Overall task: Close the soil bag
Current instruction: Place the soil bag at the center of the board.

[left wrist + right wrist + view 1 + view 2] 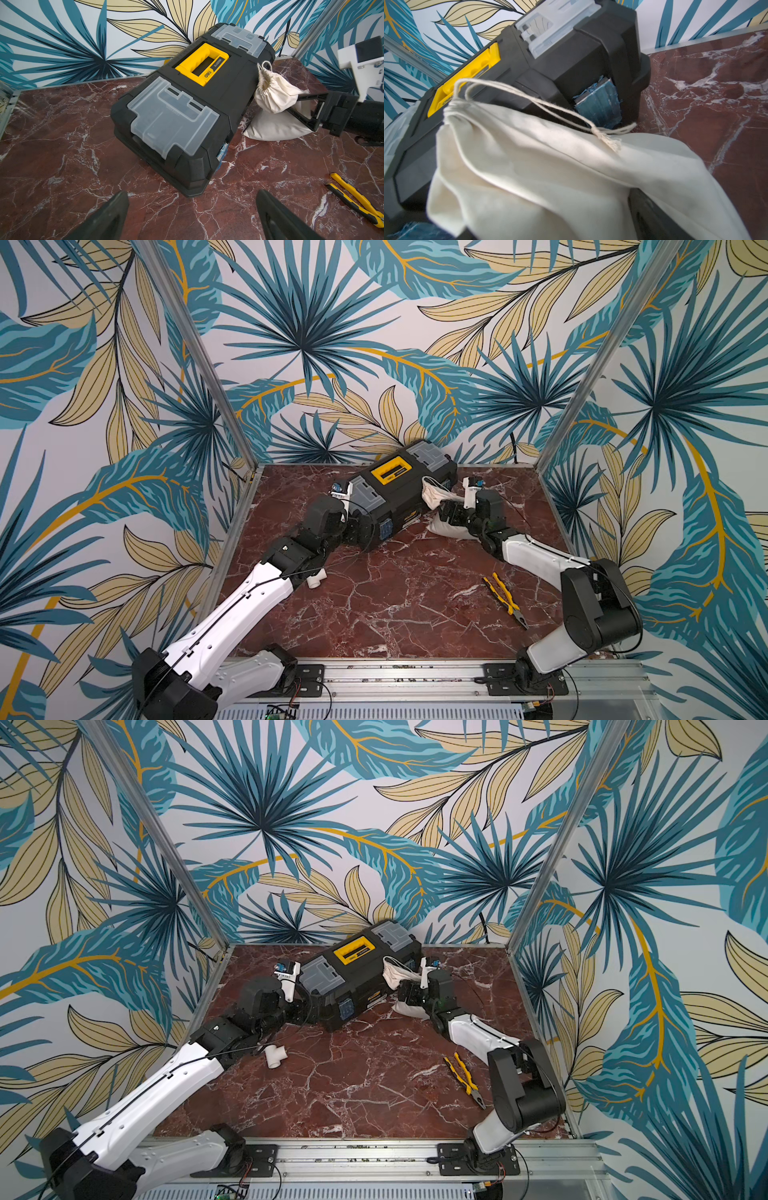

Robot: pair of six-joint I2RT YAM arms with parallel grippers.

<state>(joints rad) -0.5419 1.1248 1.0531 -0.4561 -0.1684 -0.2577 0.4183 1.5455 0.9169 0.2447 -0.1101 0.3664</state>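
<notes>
Snagging was the risk: the cream cloth drawstring soil bag (276, 97) leaned against the black plastic toolbox (187, 124), with the right gripper (293, 104) jaws apart around its middle. A careless retreat could drag it over. Nearby the left gripper (192, 193) hovered, also apart.

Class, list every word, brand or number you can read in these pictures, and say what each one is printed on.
"deli": on the yellow handle of the black toolbox.
"DL" begins a code beside it; the rest is too blurred to read.
Raised lettering on the clear lid: too faint to read.
Orange print on the toolbox's side, in a top view: too small to read.
The soil bag shows no text.
</notes>
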